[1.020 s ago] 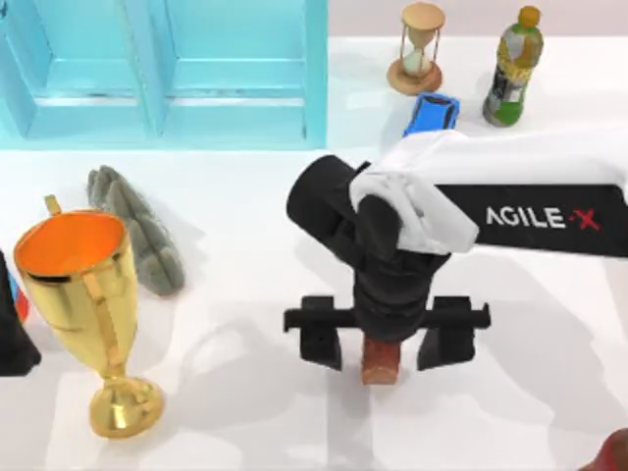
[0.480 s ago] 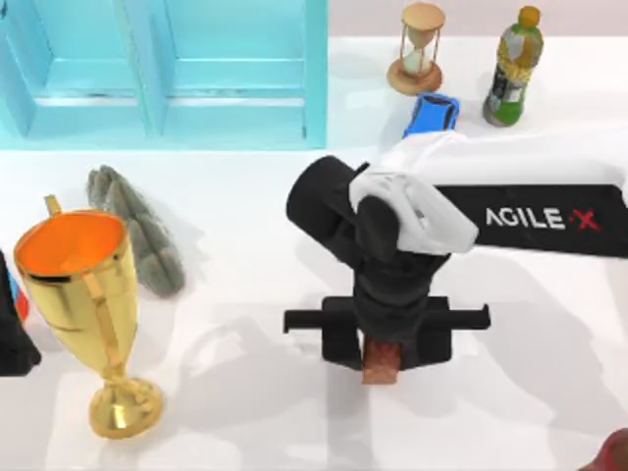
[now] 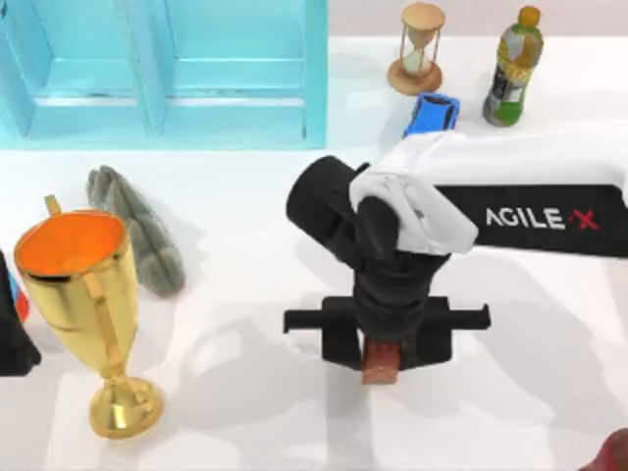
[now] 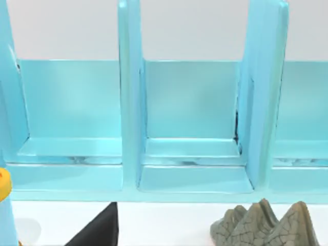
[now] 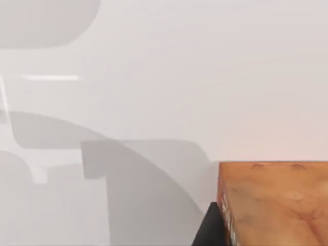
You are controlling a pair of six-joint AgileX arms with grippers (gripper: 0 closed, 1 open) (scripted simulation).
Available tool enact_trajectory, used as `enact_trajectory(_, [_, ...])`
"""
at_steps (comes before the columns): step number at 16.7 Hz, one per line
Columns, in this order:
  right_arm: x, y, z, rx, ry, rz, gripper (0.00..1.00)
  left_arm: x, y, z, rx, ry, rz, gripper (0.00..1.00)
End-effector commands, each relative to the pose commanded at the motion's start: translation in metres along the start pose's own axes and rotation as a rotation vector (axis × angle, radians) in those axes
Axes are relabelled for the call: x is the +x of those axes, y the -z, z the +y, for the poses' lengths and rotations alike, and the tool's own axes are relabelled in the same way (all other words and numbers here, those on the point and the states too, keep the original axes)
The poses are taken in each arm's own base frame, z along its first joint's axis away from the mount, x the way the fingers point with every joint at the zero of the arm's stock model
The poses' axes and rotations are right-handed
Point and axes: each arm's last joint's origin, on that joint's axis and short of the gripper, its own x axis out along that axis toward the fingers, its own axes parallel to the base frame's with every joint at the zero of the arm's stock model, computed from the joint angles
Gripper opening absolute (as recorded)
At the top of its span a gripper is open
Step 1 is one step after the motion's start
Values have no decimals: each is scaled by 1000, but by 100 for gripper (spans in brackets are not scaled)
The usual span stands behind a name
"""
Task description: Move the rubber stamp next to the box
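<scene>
Right gripper point(image 3: 381, 345): its two black fingers are pressed in against the rubber stamp point(image 3: 380, 361), one on each side, so it has the stamp clamped between them.
Rubber stamp: sits directly under the right gripper on the white table point(image 3: 510, 392), poking out just below the wrist in the top view; the right wrist view shows its orange-brown block point(image 5: 274, 202) hard against one dark finger.
Box: the big turquoise box point(image 3: 167, 74) lies well away from the gripper, up and to the left across the table.
Step in hand: to my eye the grasp is made and the lift comes next.
Doing it well: I would raise it straight up, hold the squeeze even, then swing over toward the box's open front and set it down close by, not inside.
Watch out for: the grey ridged rock point(image 3: 137, 228) and the tall gold trophy point(image 3: 83, 309) stand on the gripper's left, near the likely path; the trophy looks top-heavy.
Stamp feel: squarish, flat-faced, mottled, matte; flat sides should grip well.
Box feel: smooth, glossy panels with upright dividers, as the left wrist view point(image 4: 189, 123) shows.
Behind the gripper: a blue toy car point(image 3: 432, 114), a wooden hourglass point(image 3: 420, 47) and a green bottle point(image 3: 513, 69).
Left arm: parked off at the far left edge of the table.
</scene>
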Motion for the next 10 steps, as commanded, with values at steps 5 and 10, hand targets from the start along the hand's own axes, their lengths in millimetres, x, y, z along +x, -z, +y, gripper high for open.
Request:
enact_trajectory(5, [-23,-1,1,1,3,4,0,0,0,0,0,0,0,100])
enact_trajectory(10, [-50,0,0,0,0,0,0,0,0,0,0,0,0,100])
